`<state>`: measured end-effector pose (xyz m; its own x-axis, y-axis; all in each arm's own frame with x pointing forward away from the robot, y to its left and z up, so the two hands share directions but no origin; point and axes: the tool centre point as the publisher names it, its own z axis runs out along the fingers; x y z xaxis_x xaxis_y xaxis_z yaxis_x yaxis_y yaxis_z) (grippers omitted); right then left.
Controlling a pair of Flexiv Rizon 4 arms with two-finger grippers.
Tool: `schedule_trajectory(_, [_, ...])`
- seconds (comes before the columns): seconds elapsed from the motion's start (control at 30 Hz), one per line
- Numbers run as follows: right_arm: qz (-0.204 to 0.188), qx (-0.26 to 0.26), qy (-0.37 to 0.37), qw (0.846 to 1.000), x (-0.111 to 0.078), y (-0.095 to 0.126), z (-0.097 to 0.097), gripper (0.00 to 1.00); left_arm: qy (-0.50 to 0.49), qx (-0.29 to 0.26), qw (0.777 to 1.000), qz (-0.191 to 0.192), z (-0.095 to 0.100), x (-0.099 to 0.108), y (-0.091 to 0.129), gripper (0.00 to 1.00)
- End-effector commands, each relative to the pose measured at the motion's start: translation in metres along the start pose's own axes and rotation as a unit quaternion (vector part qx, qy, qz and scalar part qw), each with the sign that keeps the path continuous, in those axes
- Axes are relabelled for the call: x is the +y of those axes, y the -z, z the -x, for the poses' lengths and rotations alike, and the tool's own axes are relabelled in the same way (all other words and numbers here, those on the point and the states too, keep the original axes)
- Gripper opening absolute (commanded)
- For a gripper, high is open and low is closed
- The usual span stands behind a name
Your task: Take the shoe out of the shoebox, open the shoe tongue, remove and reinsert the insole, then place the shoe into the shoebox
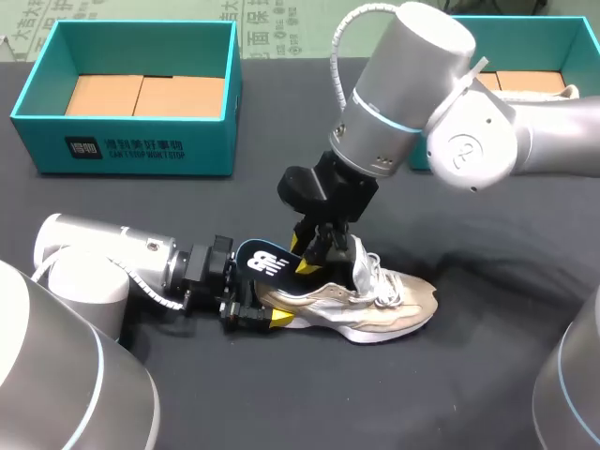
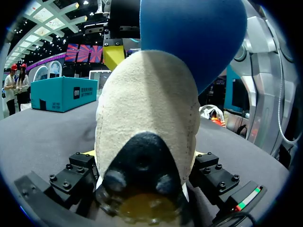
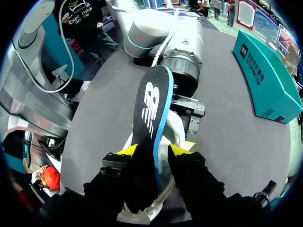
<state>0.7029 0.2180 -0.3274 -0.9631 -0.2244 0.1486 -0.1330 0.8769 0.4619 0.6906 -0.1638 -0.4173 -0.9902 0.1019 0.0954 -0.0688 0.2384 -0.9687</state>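
A beige and white sneaker (image 1: 375, 305) lies on the black table, toe to the right. My left gripper (image 1: 253, 317) is shut on its heel; in the left wrist view the heel (image 2: 147, 118) fills the space between the fingers. From the upper right my right gripper (image 1: 314, 255) comes down over the shoe's opening. It is partly open around a dark insole (image 1: 265, 262) with a white logo and a blue edge. The insole (image 3: 151, 109) rises out of the shoe and slants back over the heel. Its blue underside (image 2: 194, 38) shows above the heel, with my right gripper's fingers (image 2: 113, 54) beside it.
A teal shoebox (image 1: 131, 145) with brown cardboard inside stands open at the back left. A second teal box (image 1: 525, 23) stands at the back right, partly hidden by my right arm. Black cloth covers the table around the shoe.
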Motion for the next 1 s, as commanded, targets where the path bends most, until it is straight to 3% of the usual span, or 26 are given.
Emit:
schedule_trajectory(0.03, [-0.011,0.017,-0.007,1.000,0.0031,0.0060,0.0052,0.42,0.000,-0.001,1.000,0.000,0.0003,0.0030,-0.0011,0.00])
schedule_trajectory(0.53, [-0.017,0.079,-0.013,0.997,0.0021,0.0130,0.0123,0.45,0.000,-0.001,1.000,0.000,0.0003,0.0030,-0.0011,0.00])
schedule_trajectory(1.0, [-0.020,0.112,-0.046,0.992,0.0025,0.0074,0.0067,0.49,0.000,-0.001,1.000,0.000,0.0003,0.0030,-0.0011,0.00])
